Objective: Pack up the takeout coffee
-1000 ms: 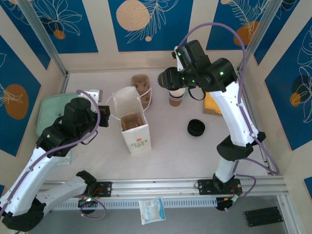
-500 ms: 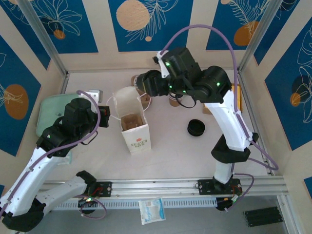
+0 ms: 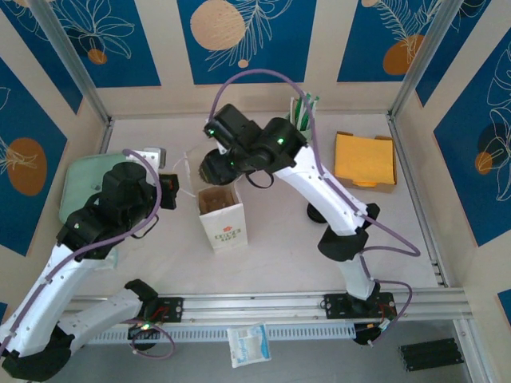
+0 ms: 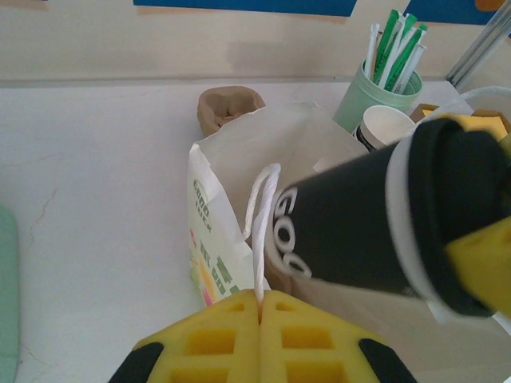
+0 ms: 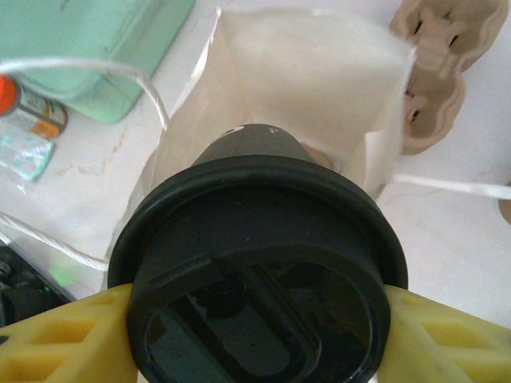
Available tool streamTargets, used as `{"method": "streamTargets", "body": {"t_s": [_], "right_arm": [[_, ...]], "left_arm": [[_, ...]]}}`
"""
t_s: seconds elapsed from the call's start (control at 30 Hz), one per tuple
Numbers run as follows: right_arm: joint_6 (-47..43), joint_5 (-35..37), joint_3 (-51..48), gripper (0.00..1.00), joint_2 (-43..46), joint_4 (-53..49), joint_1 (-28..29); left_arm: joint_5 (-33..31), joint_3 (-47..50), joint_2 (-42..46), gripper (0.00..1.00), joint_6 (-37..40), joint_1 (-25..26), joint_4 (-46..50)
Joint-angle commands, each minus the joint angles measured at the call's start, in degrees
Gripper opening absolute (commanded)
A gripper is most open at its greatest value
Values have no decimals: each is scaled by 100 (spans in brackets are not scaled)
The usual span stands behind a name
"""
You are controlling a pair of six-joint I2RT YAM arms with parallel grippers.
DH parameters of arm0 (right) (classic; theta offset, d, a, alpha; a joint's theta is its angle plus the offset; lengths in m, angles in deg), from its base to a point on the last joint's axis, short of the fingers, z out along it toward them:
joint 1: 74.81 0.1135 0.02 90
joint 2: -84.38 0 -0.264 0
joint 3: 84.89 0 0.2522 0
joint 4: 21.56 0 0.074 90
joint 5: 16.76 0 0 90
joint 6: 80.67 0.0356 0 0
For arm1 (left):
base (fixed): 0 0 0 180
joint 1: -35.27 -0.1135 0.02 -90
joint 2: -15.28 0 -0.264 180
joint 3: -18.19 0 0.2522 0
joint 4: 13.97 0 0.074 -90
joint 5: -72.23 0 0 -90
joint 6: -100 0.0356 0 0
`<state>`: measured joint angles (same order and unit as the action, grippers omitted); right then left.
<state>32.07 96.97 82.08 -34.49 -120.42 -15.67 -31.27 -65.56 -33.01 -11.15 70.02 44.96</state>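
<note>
Coffee cup (image 5: 255,303), round and black-lidded, seemingly above thin white paper bag (image 5: 303,80)

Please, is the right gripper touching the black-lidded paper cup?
Touching: in the right wrist view, the right gripper clamps the black-lidded paper cup between its yellow fingers.

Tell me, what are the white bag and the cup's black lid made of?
The bag looks like thin matte paper: it creases, and light glows through its walls. The lid on the takeout coffee looks like moulded plastic, smooth with a faint sheen, judging by its crisp rim.
</note>
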Motion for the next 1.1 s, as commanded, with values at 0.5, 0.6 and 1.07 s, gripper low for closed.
{"method": "streamTargets", "body": {"t_s": [0.5,0.6,1.07], "right_arm": [[-577,-155,51,56,-708,-1203,-42],[-678,-79,43,56,-697,-1275,-161],[-654,-811,-278,56,-479,-1364,-484]], "left_arm": [[481,141,276,0,-73,-7,-280],[692,244,361,0,-125,1,-373],[1674,783,643,0,-537,6,-1070]]}}
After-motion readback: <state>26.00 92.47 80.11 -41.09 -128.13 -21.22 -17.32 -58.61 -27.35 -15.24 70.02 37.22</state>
